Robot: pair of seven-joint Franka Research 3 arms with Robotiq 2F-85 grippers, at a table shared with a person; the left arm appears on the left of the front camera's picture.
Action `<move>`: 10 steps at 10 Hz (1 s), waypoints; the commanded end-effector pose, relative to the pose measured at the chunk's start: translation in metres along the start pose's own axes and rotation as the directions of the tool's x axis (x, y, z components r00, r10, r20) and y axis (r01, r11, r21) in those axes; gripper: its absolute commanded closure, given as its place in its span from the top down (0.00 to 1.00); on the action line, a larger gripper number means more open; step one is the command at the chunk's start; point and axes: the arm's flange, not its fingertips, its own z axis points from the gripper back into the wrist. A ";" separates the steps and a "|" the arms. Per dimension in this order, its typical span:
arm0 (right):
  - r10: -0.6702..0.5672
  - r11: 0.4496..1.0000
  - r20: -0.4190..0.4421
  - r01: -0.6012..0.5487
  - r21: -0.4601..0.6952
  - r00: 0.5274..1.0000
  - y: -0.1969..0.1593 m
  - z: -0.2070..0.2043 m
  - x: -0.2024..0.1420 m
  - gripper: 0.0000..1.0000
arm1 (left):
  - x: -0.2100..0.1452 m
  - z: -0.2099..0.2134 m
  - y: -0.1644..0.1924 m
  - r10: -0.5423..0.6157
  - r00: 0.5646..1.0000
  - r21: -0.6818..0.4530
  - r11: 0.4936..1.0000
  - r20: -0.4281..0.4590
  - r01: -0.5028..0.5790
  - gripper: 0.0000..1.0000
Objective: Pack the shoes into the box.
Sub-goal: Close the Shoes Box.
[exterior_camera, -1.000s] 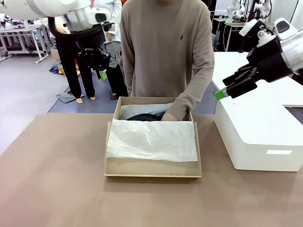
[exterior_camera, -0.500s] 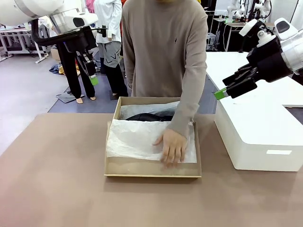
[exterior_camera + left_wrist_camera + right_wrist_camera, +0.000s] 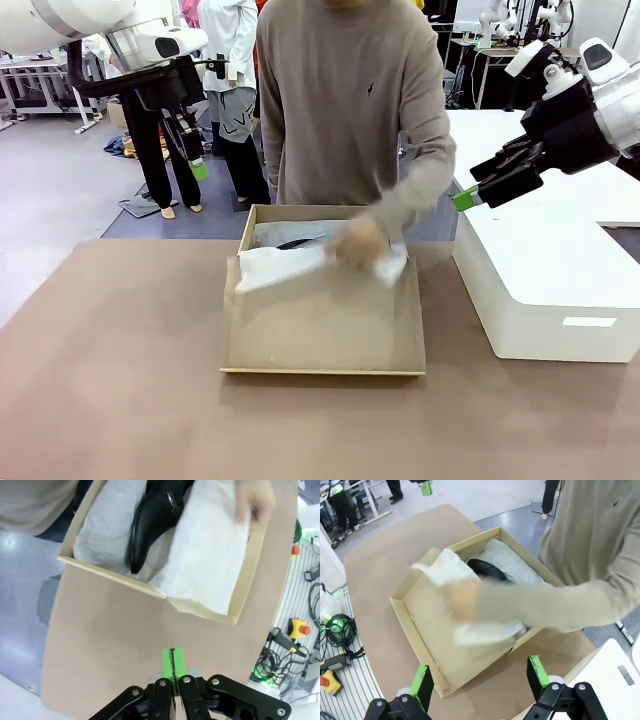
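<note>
The tan cardboard box (image 3: 246, 235) sits mid-table with its lid (image 3: 320, 335) folded flat toward me. A glossy black shoe (image 3: 150, 522) lies inside on white tissue paper (image 3: 210, 555); the same shoe (image 3: 487, 570) peeks out from under the paper. The person's hand (image 3: 358, 243), blurred with motion, holds the tissue sheet over the box. My left gripper (image 3: 199, 167) hangs high above the table's far left, shut on nothing, its pads (image 3: 173, 662) pressed together. High at the right, my right gripper (image 3: 480, 676) stands open and empty, clear of the box.
A large white rectangular block (image 3: 540, 280) stands on the table at the right, under my right arm. The person stands right behind the box. Bare brown tabletop (image 3: 110, 380) lies to the left and in front of the box.
The person's hand has lifted the tissue sheet off the flat lid and swept it back over the box. My left arm swung left and its gripper closed fully. The right arm stayed still.
</note>
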 end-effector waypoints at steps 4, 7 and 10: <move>0.002 1.000 0.015 -0.002 0.014 1.000 -0.002 -0.001 0.000 1.00 | -0.021 -0.019 0.018 -0.218 0.975 -0.313 0.924 0.042 0.221 0.00; 0.002 1.000 0.015 -0.002 0.014 1.000 -0.002 -0.001 0.000 1.00 | -0.047 -0.034 0.040 -0.350 0.930 -0.409 0.837 0.113 0.365 0.00; 0.002 1.000 0.015 -0.002 0.014 1.000 -0.002 -0.001 0.000 1.00 | -0.061 -0.053 0.055 -0.404 0.900 -0.377 0.817 0.162 0.435 0.00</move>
